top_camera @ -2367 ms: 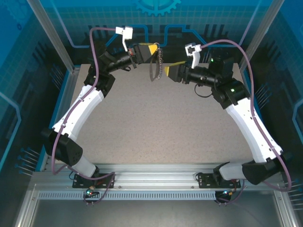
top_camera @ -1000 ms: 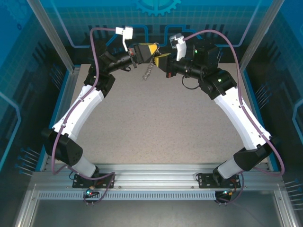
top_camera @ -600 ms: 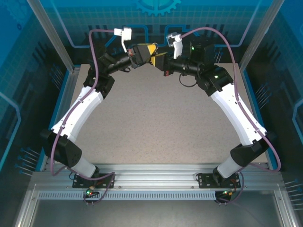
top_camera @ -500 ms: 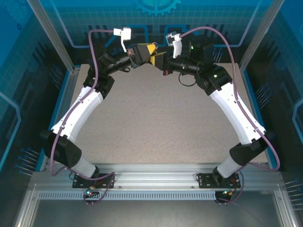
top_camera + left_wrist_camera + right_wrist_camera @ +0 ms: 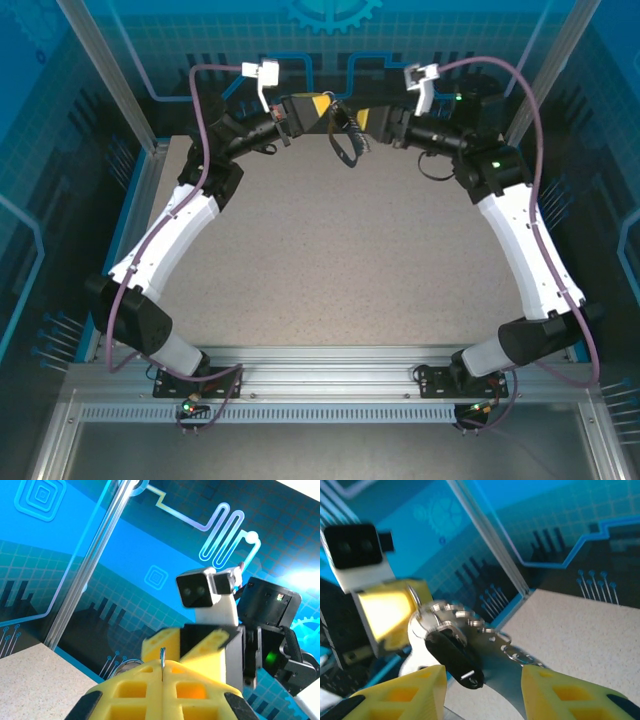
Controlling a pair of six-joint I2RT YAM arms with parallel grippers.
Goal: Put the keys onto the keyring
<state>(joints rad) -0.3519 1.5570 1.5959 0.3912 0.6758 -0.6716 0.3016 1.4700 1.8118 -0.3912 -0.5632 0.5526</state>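
Note:
My left gripper (image 5: 325, 106) is raised at the back of the table, shut on a thin metal loop of the keyring (image 5: 345, 140), which hangs below it as a dark oval. In the left wrist view the wire loop (image 5: 163, 660) sticks up between the pressed yellow fingers. My right gripper (image 5: 366, 119) faces it from the right, open and apart from the bundle. In the right wrist view the key's black head (image 5: 451, 655), a silvery chain (image 5: 457, 616) and the grey band of the keyring (image 5: 505, 677) hang just beyond my right gripper (image 5: 482, 674), untouched by its fingers.
The speckled table (image 5: 330, 250) lies below both arms. Blue patterned walls and metal posts (image 5: 110, 70) close in the back and sides, near both raised wrists.
The two grippers were pressed together at the back. The right gripper has opened and drawn back to the right, leaving the keyring bundle hanging from the left gripper.

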